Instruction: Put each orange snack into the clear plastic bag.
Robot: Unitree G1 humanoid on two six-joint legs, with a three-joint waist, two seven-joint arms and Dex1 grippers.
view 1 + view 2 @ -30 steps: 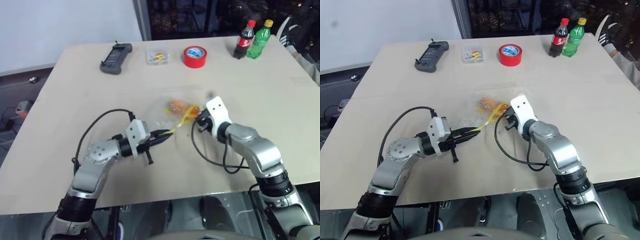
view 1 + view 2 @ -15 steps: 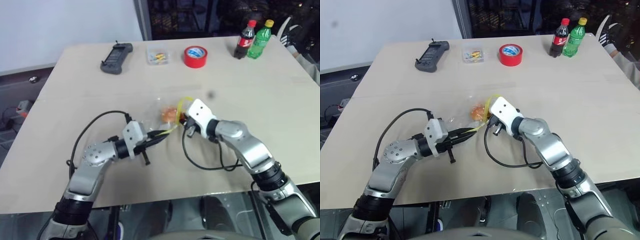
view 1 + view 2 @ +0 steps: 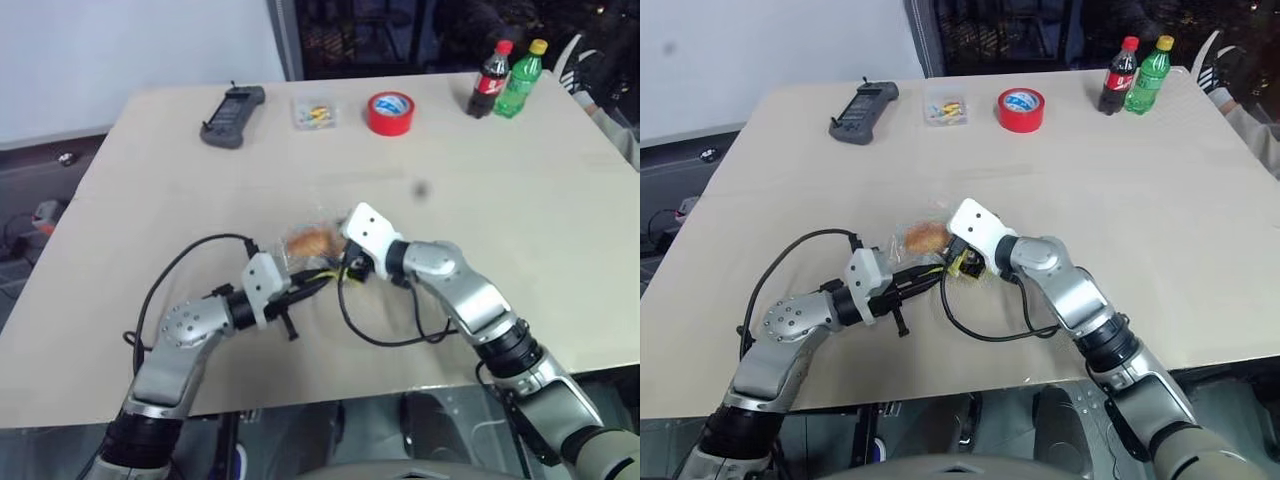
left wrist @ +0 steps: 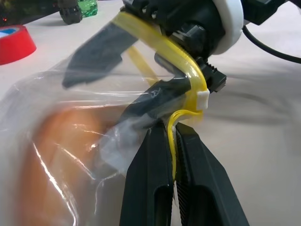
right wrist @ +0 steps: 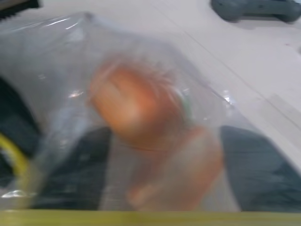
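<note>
Left wrist view has the left gripper (image 4: 175, 141) pinching the clear plastic bag's (image 4: 61, 117) yellow strip, orange snacks (image 5: 141, 117) inside, right gripper (image 3: 962, 262) spread

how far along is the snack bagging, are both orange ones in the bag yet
Nearly finished, it seems. Both orange snacks show through the clear plastic bag, so the loading looks done. In hand: the left pincer is shut on the bag's yellow zip strip, and the right pincer sits at the bag's mouth with its fingers spread. Left, probably: drawing the right pincer away and perhaps closing the zip.
</note>
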